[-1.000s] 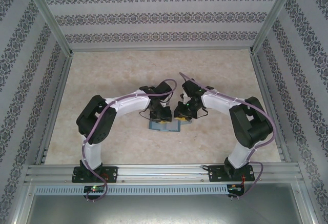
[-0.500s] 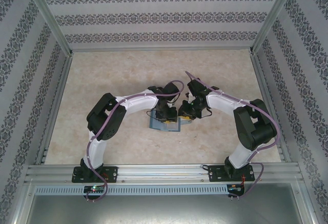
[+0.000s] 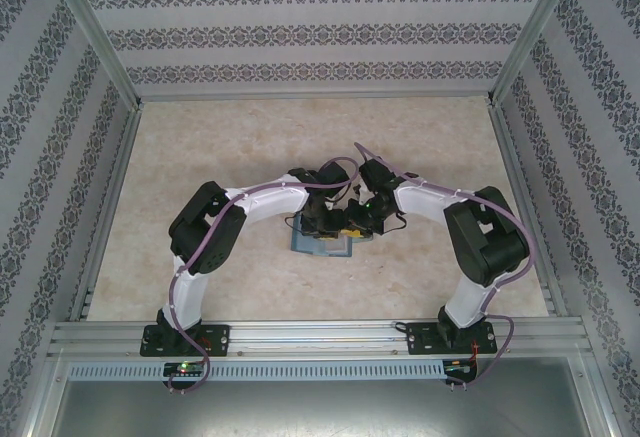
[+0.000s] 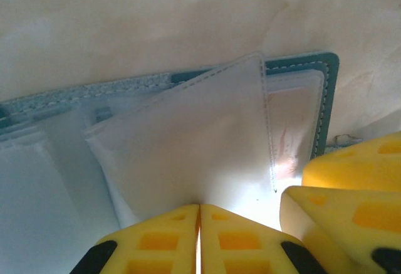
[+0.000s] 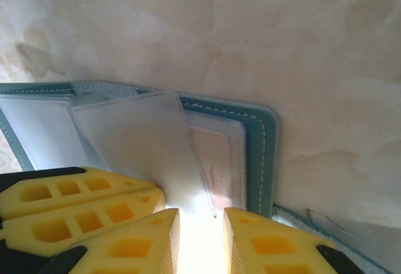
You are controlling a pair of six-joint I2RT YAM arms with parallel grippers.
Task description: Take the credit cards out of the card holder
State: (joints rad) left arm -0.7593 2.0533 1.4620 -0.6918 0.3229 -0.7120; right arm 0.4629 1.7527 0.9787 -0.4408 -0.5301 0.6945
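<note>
**At mid-table, left gripper [image 4: 199, 208] pinched a leaf of the open card holder [image 4: 329, 73]**

Nearest the left wrist camera, its two yellow fingers [image 4: 163, 239] met with no gap. They were clamped on the lower edge of a clear sleeve [image 4: 188, 136], probably to lift that leaf off the pocket beneath.

Just beside them, the right gripper [image 5: 197, 214] had its jaws slightly parted at the same leaf's corner. No grip of its own could be made out; it looked placed to reach for a card.

Under the tilted leaf, one of the credit cards [image 5: 219, 161], pale with faint reddish print, lay inside its pocket, and none appeared to be out.

Beyond, the teal cover lay flat on the beige table [image 5: 282, 48].

The left arm [image 3: 200, 232] and right arm [image 3: 485, 242] bowed elbows-out from the near edge, wrists pitched down, meeting over the holder.
</note>
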